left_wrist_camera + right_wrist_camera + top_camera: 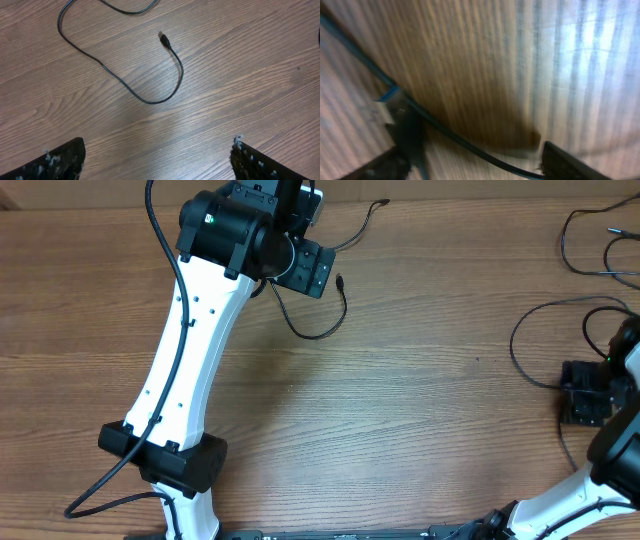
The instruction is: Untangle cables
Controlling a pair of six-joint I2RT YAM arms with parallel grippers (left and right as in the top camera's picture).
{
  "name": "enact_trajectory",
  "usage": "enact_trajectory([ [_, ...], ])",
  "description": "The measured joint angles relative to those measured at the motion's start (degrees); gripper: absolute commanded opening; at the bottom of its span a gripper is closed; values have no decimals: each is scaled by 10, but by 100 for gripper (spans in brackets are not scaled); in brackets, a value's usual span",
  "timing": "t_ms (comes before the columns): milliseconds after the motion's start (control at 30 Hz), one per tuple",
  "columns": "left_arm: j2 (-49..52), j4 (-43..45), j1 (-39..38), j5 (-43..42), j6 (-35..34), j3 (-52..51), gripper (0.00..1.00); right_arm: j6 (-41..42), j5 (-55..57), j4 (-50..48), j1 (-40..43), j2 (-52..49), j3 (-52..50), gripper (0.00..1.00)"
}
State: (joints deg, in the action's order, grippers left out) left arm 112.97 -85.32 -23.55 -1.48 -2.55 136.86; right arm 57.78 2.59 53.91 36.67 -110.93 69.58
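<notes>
- L wrist cam: left gripper (156, 150) spread wide, empty; cable (177, 75) and plug (163, 39) sharp.
- R wrist cam: blurry. I read right gripper (475, 160) as spread, second cable (470, 145) crossing it.
- Overhead only: more cables (562, 242) at far-right corner of wood-grain desk (400, 430).

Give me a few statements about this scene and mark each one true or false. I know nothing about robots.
1. The left gripper is open and holds nothing. True.
2. A cable ends in a plug that lies on the table ahead of that gripper. True.
3. All the cables sit in one tight bundle at the table's middle. False: they lie as loose strands, one near the left gripper and other cables at the right side.
4. The table is white plastic. False: its surface is brown wood grain.
</notes>
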Motion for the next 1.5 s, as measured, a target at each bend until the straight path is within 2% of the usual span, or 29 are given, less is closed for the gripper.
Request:
enact_trajectory([
  [67, 0, 0, 0, 0, 0, 0, 92, 7, 2, -38, -1, 9, -18, 9],
  [100, 0, 0, 0, 0, 0, 0, 92, 8, 7, -51, -1, 12, -26, 4],
  [367, 0, 0, 0, -5, 0, 0, 92, 10, 25, -139, 0, 36, -69, 4],
  [633, 0, 0, 0, -7, 0, 0, 92, -101, 12, -353, 8, 11, -83, 4],
  [867, 0, 0, 0, -9, 0, 0, 93, -144, -10, -449, 7, -12, -84, 4],
  [1200, 0, 0, 0, -9, 0, 0, 93, -227, 61, -398, 13, -41, -14, 4],
  [1500, 0, 2, 0, -9, 0, 0, 93, -281, 86, -359, 89, -42, 59, 4],
])
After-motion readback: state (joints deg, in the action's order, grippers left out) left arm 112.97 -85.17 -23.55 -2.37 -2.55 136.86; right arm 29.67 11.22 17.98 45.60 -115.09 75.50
